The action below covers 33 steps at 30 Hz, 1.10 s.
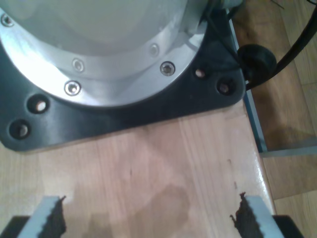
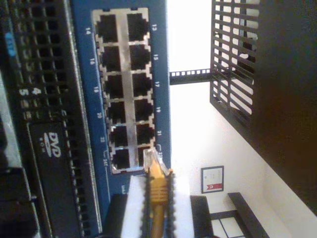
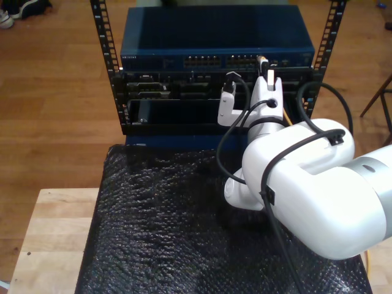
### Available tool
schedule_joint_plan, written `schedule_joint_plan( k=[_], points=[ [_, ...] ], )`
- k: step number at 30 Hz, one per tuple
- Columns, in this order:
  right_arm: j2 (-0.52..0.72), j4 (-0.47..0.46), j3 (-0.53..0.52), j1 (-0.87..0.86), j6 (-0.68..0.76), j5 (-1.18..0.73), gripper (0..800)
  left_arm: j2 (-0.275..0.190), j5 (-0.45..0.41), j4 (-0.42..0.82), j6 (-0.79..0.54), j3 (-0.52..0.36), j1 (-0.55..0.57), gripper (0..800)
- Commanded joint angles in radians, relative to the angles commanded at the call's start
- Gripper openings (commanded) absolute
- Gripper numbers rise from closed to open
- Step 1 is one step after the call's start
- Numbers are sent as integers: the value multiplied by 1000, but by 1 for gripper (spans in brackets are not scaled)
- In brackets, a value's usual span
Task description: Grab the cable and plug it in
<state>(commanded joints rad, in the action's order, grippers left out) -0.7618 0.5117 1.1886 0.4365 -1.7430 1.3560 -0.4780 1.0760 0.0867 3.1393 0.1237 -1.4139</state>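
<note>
My second gripper (image 2: 156,208) is clamped on the yellow-orange network cable (image 2: 157,191) just behind its clear plastic plug (image 2: 151,159), and the plug tip sits right at the face of the blue network switch (image 2: 84,59), against the end pair of sockets in the port block (image 2: 123,89), beside the numerals 21 and 22. In the exterior view the same gripper (image 3: 264,78) reaches up to the switch (image 3: 214,37) in the black rack (image 3: 116,92), toward that view's right end of the port row. So the grabbing is done and the step in hand is the insertion itself. I cannot tell whether the plug has begun to enter a socket or only touches the metal frame around it. As I judge it, the next move calls for squaring the plug with one socket opening and then a straight push along the plug's axis until the latch catches; a push while off-centre could jam the tip on the frame. My first gripper (image 1: 146,218) is spread wide with nothing between its pads, hanging over a bare wooden desk (image 1: 163,163) near a robot arm's round base on its black mounting plate (image 1: 148,104).
</note>
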Motion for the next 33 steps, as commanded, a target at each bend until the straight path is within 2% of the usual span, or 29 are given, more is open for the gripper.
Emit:
schedule_joint_plan(
  k=[33],
  points=[
    [-18,-11,23,-12,0,-3,0,0,0,0,0,0,0,800]
  ],
)
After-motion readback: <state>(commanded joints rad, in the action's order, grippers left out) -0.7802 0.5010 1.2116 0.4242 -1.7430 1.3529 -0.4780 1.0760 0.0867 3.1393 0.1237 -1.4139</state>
